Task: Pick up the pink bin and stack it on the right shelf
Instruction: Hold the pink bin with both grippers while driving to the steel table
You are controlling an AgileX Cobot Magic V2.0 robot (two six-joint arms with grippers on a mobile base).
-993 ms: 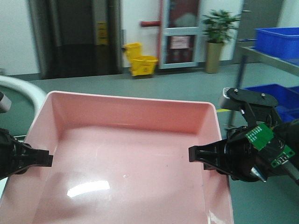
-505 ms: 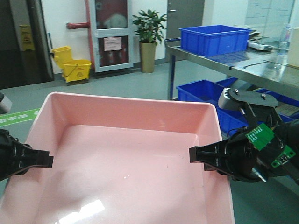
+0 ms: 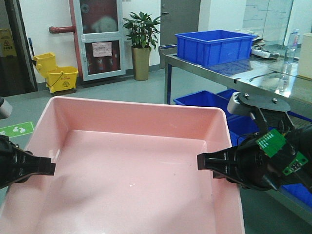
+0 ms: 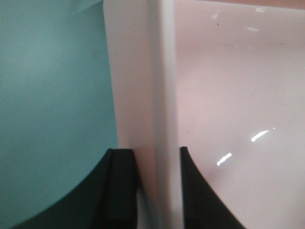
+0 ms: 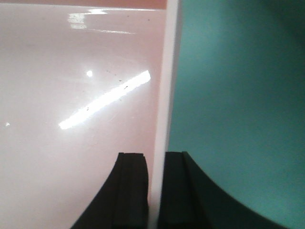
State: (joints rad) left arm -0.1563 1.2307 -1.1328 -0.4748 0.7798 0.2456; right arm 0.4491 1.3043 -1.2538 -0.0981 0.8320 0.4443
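Between the two arms, straight ahead of the robot, a wide, shallow pale-pink plastic bin (image 3: 131,180) is hanging level with its open mouth facing up. It is resting on no surface that shows. The wrist views are showing only green floor (image 4: 52,95) beyond its rims.

The left gripper (image 4: 155,186) is pinching the bin's left wall, one finger inside and one outside. The right gripper (image 5: 150,186) is doing the same on the right wall, and both sets of jaws are clenched on the thin plastic.

The bin's far wall is facing forward, away from the robot. Its side walls are running away from the camera, but the frame is cutting off the near end. So I cannot tell whether the long axis is lying fore-and-aft or across.

Ahead and to the right, well apart from the bin, the dark, shiny steel shelf top (image 3: 263,80) is waiting. A blue ribbed plastic crate (image 3: 214,46) is sitting near its left end.

As a judgement, the grip is the weak point. The walls are smooth and sloping, so either one could be sliding out of the jaws if the arms are not moving in step. Twisting could also be flexing the plastic loose. The bin is also at risk of clipping the shelf's near edge or nudging the blue crate.
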